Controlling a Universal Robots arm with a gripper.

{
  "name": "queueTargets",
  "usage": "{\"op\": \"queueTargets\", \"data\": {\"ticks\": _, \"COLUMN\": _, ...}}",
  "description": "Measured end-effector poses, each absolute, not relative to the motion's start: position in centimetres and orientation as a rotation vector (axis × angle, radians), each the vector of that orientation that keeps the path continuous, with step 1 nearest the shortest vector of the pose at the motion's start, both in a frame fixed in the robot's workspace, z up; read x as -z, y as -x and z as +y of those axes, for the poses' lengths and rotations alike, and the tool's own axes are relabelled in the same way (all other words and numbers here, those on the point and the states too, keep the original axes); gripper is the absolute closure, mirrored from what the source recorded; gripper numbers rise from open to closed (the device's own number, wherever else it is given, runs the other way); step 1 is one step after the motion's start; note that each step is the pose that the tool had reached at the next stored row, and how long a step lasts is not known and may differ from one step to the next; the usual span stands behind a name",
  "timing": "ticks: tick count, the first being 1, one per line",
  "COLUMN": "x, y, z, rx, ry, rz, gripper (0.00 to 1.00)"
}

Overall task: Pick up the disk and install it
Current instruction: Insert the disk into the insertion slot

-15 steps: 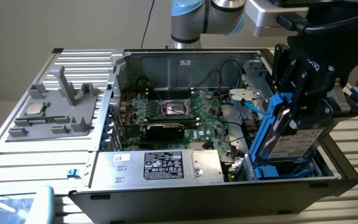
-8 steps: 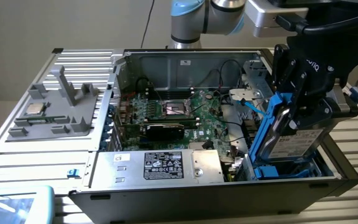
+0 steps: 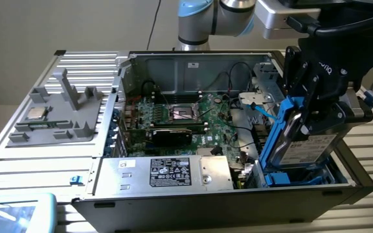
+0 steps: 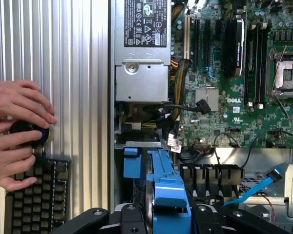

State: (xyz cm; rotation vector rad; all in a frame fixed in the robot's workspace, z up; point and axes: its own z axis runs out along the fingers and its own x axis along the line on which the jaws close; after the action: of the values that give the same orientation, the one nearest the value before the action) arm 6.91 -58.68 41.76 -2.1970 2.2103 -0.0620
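Disk (image 3: 308,148), blue-framed: gripped by the jaws, held steeply tilted, lower end at the drive bay (image 3: 293,179) of the open case (image 3: 206,206).

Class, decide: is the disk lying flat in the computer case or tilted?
Tilted: the disk stands steeply on edge in the gripper, its lower end down inside the case.

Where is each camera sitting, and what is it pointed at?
Exterior view: off the arm, looking down into the open computer case; the arm and its jaws, clamped on the disk, show.
Wrist view: on the wrist, looking down past the jaws at the disk and motherboard; a person's hands show.
Shared: the disk, the motherboard, the computer case.
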Motion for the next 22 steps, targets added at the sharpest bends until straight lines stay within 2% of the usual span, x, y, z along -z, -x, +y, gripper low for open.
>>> {"op": "queueTargets", "data": {"ticks": 22, "x": -41.95, "y": -6.82, "z": -58.68, "rx": 0.061, "ry": 2.195, "rz": 2.211, "gripper": 0.63}}
